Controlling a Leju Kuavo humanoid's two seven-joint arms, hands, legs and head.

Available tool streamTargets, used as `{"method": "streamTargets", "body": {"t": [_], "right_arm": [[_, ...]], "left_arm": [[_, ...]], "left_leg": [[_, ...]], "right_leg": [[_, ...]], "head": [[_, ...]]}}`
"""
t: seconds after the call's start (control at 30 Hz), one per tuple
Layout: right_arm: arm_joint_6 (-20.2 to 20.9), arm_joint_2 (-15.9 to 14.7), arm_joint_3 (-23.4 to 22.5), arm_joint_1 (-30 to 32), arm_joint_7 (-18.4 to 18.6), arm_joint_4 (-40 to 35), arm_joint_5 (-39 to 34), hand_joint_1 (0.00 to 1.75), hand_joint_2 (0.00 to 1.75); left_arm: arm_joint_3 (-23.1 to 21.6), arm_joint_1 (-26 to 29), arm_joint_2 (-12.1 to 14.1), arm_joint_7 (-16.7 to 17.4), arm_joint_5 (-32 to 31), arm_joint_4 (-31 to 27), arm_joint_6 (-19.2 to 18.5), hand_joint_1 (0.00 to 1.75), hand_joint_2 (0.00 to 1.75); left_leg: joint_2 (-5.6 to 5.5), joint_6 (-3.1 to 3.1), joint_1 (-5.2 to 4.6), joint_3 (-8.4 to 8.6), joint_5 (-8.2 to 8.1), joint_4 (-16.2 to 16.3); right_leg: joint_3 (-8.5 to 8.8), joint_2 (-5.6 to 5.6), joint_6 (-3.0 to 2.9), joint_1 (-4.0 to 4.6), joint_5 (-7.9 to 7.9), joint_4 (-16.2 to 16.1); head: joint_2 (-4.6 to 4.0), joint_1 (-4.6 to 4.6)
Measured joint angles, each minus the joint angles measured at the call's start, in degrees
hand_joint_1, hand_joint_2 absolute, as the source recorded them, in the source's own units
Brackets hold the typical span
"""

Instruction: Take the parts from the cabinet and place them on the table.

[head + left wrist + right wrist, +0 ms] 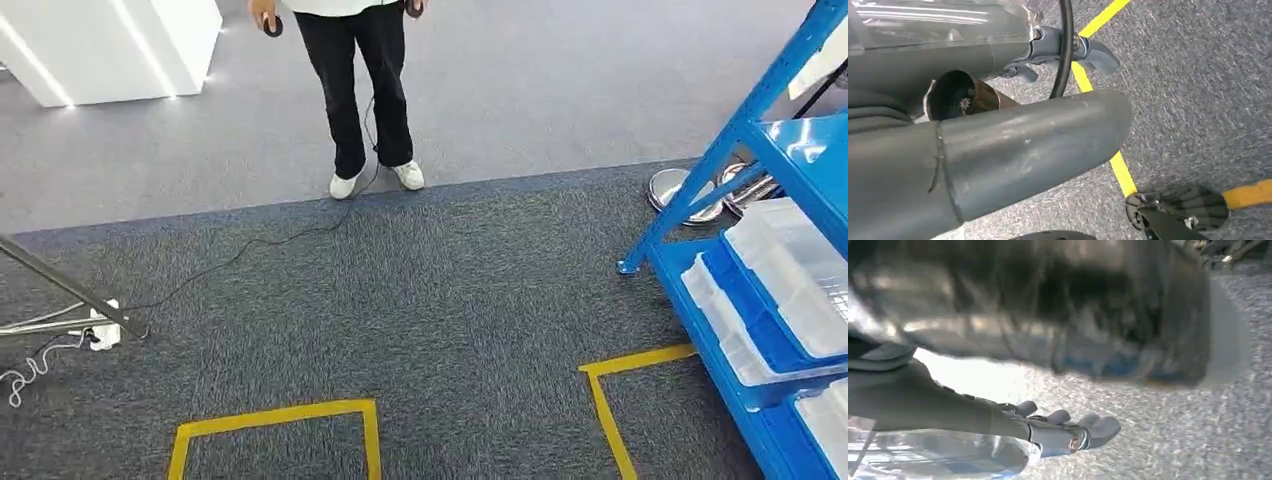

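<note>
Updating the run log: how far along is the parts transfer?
Done: nothing visibly; clear bins sit on the blue rack. In hand: left hand and right hand hang over carpet, clear plastic beside each; held or not, cannot tell. Left: fetching parts, placing them on the table.

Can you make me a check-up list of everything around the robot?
Surface: grey carpet with yellow tape marks.
Job's things: clear bins on the blue rack; contents cannot be told.
Clutter: silver round bases by the rack's foot.
Hands: left hand and right hand with fingers stretched out over carpet, nothing seen in them.
Cables: black cable across the carpet; power strip.
Surroundings: person standing ahead; white block.
</note>
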Motion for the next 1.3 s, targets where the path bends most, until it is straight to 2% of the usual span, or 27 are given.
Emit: {"method": "streamTargets", "body": {"t": [0.07, 0.1, 0.13, 0.2, 0.23, 0.27, 0.3, 0.37, 0.4, 0.43, 0.53, 0.57, 0.6, 0.7, 0.73, 0.77, 0.83, 0.87, 0.9, 0.93, 0.97, 1.03, 1.1, 1.17, 1.23, 1.27, 1.3], "right_arm": [[0.0, 0.0, 0.0, 0.0, 0.0, 0.0, 0.0, 0.0, 0.0], [0.0, 0.0, 0.0, 0.0, 0.0, 0.0, 0.0, 0.0, 0.0], [-0.1, -0.1, 0.0, 0.0, 0.0, 0.0, 0.0, 0.0, 0.0], [-0.1, -0.1, 0.0, 0.0, 0.0, 0.0, 0.0, 0.0, 0.0], [0.0, -0.1, 0.0, 0.0, 0.0, 0.0, 0.0, 0.0, 0.0], [0.0, -0.1, 0.0, 0.0, 0.0, 0.0, 0.0, 0.0, 0.0], [0.0, -0.1, 0.0, 0.0, 0.0, 0.0, 0.0, 0.0, 0.0], [0.0, -0.1, 0.0, 0.0, 0.0, 0.0, 0.0, 0.0, 0.0], [0.0, -0.1, 0.0, 0.0, 0.0, 0.0, 0.0, 0.0, 0.0], [0.0, 0.0, 0.0, 0.0, 0.0, 0.0, 0.0, 0.0, 0.0], [0.0, 0.0, 0.0, 0.0, 0.0, 0.0, 0.0, 0.0, 0.0], [0.0, 0.0, 0.0, -0.1, 0.0, 0.0, 0.0, 0.0, 0.0], [0.0, 0.0, 0.0, 0.0, 0.1, 0.0, 0.1, 0.0, 0.0], [0.1, 0.0, 0.0, 0.0, 0.1, 0.0, 0.1, 0.0, 0.0], [0.1, 0.0, 0.0, 0.0, 0.1, 0.0, 0.1, 0.0, 0.0], [0.2, 0.0, 0.0, 0.1, 0.1, 0.0, 0.1, 0.0, 0.0], [0.3, -0.1, 0.0, 0.2, 0.1, 0.0, 0.2, 0.0, 0.0], [0.3, -0.1, 0.0, 0.2, 0.1, 0.0, 0.2, 0.0, 0.0], [0.3, -0.2, 0.0, 0.2, 0.1, 0.0, 0.2, 0.0, 0.0], [0.3, -0.2, 0.0, 0.2, 0.1, 0.0, 0.2, 0.0, 0.0], [0.4, -0.2, 0.0, 0.1, 0.1, 0.0, 0.2, 0.0, 0.0], [0.4, -0.2, 0.0, 0.1, 0.1, 0.0, 0.2, 0.0, 0.0], [0.6, -0.2, 0.0, 0.2, 0.2, 0.0, 0.2, 0.0, 0.0], [0.5, -0.3, 0.0, 0.1, 0.2, 0.0, 0.2, 0.0, 0.0], [0.5, -0.3, 0.0, 0.1, 0.2, 0.0, 0.4, 0.0, 0.0], [0.5, -0.3, 0.0, 0.1, 0.2, 0.0, 0.5, 0.0, 0.0], [0.5, -0.3, 0.0, 0.1, 0.2, 0.0, 0.5, 0.0, 0.0]], "left_arm": [[0.0, 0.0, 0.0, 0.0, 0.0, 0.0, 0.0, 0.0, 0.0], [0.0, 0.0, 0.0, 0.0, 0.0, 0.0, 0.0, 0.0, 0.0], [0.0, -0.1, 0.0, 0.0, 0.0, 0.0, 0.0, 0.0, 0.0], [0.0, 0.0, 0.0, 0.0, 0.0, 0.0, 0.0, 0.0, 0.0], [0.0, 0.1, 0.0, 0.0, 0.0, 0.0, 0.0, 0.0, 0.0], [0.0, 0.2, 0.0, 0.0, 0.0, 0.0, 0.0, 0.0, 0.0], [0.0, 0.2, 0.0, 0.0, 0.0, 0.0, 0.0, 0.0, 0.0], [0.0, 0.2, 0.0, 0.1, 0.0, 0.0, 0.0, 0.0, 0.0], [0.0, 0.2, 0.0, 0.1, 0.0, 0.0, 0.0, 0.0, 0.0], [0.0, 0.2, 0.1, 0.1, 0.0, 0.0, 0.0, 0.0, 0.0], [0.0, 0.2, 0.1, 0.1, 0.0, 0.0, 0.0, 0.0, 0.0], [0.0, 0.2, 0.1, 0.1, 0.0, 0.0, 0.0, 0.0, 0.0], [0.0, 0.3, 0.0, 0.1, 0.0, 0.0, 0.0, 0.0, 0.0], [0.0, 0.1, 0.0, 0.1, -0.1, 0.0, 0.0, 0.0, 0.0], [0.0, 0.1, 0.0, 0.1, -0.1, 0.0, 0.0, 0.0, 0.0], [0.0, 0.2, 0.0, 0.1, -0.1, 0.0, 0.0, 0.0, 0.0], [0.0, 0.4, -0.1, 0.1, -0.1, 0.0, 0.0, 0.0, 0.0], [0.0, 0.4, -0.1, 0.1, -0.1, 0.0, 0.0, 0.0, 0.0], [0.0, 0.4, -0.1, 0.1, -0.1, 0.0, 0.0, 0.0, 0.0], [0.0, 0.2, -0.1, 0.1, -0.1, 0.0, 0.0, 0.0, 0.0], [0.0, 0.2, -0.1, 0.1, -0.1, 0.0, 0.0, 0.0, 0.0], [0.0, 0.1, -0.1, 0.1, -0.1, 0.0, 0.0, 0.0, 0.0], [0.0, 0.1, -0.1, 0.1, -0.1, 0.0, 0.0, 0.0, 0.0], [0.0, 0.0, -0.1, 0.1, -0.1, 0.0, 0.0, 0.0, 0.0], [0.0, 0.2, -0.1, 0.1, -0.1, 0.0, 0.0, 0.0, 0.0], [0.0, 0.3, -0.1, 0.1, -0.1, 0.0, 0.0, 0.0, 0.0], [0.0, 0.3, -0.1, 0.1, -0.1, 0.0, 0.0, 0.0, 0.0]], "left_leg": [[0.0, -0.83, 0.58, 0.32, -0.63, 0.3], [-0.07, -0.72, 0.61, -0.14, -1.71, 2.1], [-0.07, -0.61, 0.59, -1.88, -3.71, 5.8], [-0.07, -0.43, 0.47, -7.17, -7.7, 15.7], [-0.08, -0.21, 0.36, -9.44, -8.29, 19.2], [-0.11, 0.18, 0.16, -10.19, -7.25, 19.6], [-0.18, 0.68, -0.1, -9.58, -4.86, 17.1], [-0.26, 1.85, -0.94, -5.85, 1.35, 7.5], [-0.38, 2.43, -1.45, -4.54, 2.9, 3.5], [-0.48, 2.7, -1.68, -3.88, 2.16, 2.2], [-0.53, 2.73, -1.9, -3.73, 2.03, 2.0], [-0.55, 2.98, -1.35, -3.09, 2.36, 0.9], [-0.35, 3.04, -1.18, -2.39, 2.62, 0.2], [-0.17, 3.46, -1.08, -1.88, 2.37, -0.2], [-0.12, 3.48, -1.07, -1.75, 2.18, -0.2], [-0.13, 3.39, -1.0, -1.46, 1.91, -0.2], [-0.15, 3.11, -0.85, -0.57, 1.29, -0.2], [-0.17, 2.83, -0.75, 0.0, 0.83, -0.1], [-0.14, 2.43, -0.72, 0.31, 0.32, 0.1], [-0.13, 1.86, -1.16, 0.02, -0.22, 0.6], [-0.16, 1.66, -1.09, 0.13, -0.39, 0.4], [0.03, 1.25, -0.93, 0.49, -0.56, 0.2], [-0.04, 0.58, -0.64, 0.78, -1.53, 1.3], [-0.11, 0.28, -0.6, -2.7, -4.64, 8.1], [-0.12, 0.09, -0.49, -8.33, -7.97, 17.6], [-0.12, 0.1, -0.49, -10.01, -7.65, 19.6], [-0.12, 0.23, -0.49, -10.16, -5.77, 18.6]], "right_leg": [[0.39, 0.11, -1.22, 0.07, -0.04, -0.3], [0.66, 0.05, -1.65, 0.19, -0.19, -0.3], [0.81, 0.01, -2.0, 0.35, -0.34, -0.3], [1.03, 0.03, -2.52, 0.89, -0.65, -0.3], [1.21, 0.13, -2.78, 1.26, -0.82, -0.3], [1.51, 0.26, -2.95, 1.55, -0.99, -0.3], [1.87, 0.43, -3.02, 1.75, -1.23, -0.3], [2.72, 0.68, -3.01, 1.84, -1.71, -0.3], [2.81, 0.72, -2.93, 1.78, -1.94, -0.3], [2.75, 0.86, -2.46, 2.14, -2.23, -0.1], [2.84, 0.78, -1.88, 1.82, -2.2, -0.7], [3.13, 0.76, -1.45, 2.29, -2.4, -0.8], [3.13, 0.41, -1.26, 2.08, -2.97, 0.2], [-3.45, 0.24, -0.62, 1.7, -8.26, 11.7], [-5.62, 0.23, -0.42, 1.55, -9.02, 15.1], [-6.77, 0.18, -0.2, 1.38, -8.24, 16.2], [-4.76, -0.05, 0.12, 0.96, -3.06, 10.4], [-2.39, -0.24, 0.26, 0.72, 0.24, 5.0], [-0.77, -0.54, 0.33, 0.54, 1.96, 0.6], [-0.09, -0.56, 0.12, 1.15, 0.86, -0.1], [-0.18, -0.45, -0.55, 1.04, 0.8, 0.0], [-0.1, -0.28, -1.12, 1.39, 0.46, -0.1], [0.78, -0.32, -2.06, 1.07, 0.39, -0.7], [1.18, -0.45, -2.72, 1.12, 0.0, -0.7], [1.51, -0.31, -3.1, 1.35, -0.42, -0.7], [1.84, -0.17, -3.11, 1.44, -0.65, -0.7], [2.27, -0.03, -3.07, 1.46, -0.97, -0.7]], "head": [[0.0, -0.02], [0.0, 0.02], [0.0, -0.02], [0.0, 0.0], [0.0, -0.02], [0.0, 0.02], [0.0, -0.02], [0.0, 0.0], [0.0, 0.02], [0.0, 0.0], [0.0, 0.0], [0.0, 0.0], [0.0, 0.06], [0.0, 0.13], [0.0, 0.18], [0.0, 0.13], [0.0, 0.13], [0.0, 0.17], [0.0, 0.18], [0.0, 0.22], [0.0, 0.11], [0.0, 0.13], [0.0, 0.15], [0.0, 0.11], [0.0, 0.11], [0.0, 0.09], [0.0, 0.11]]}}
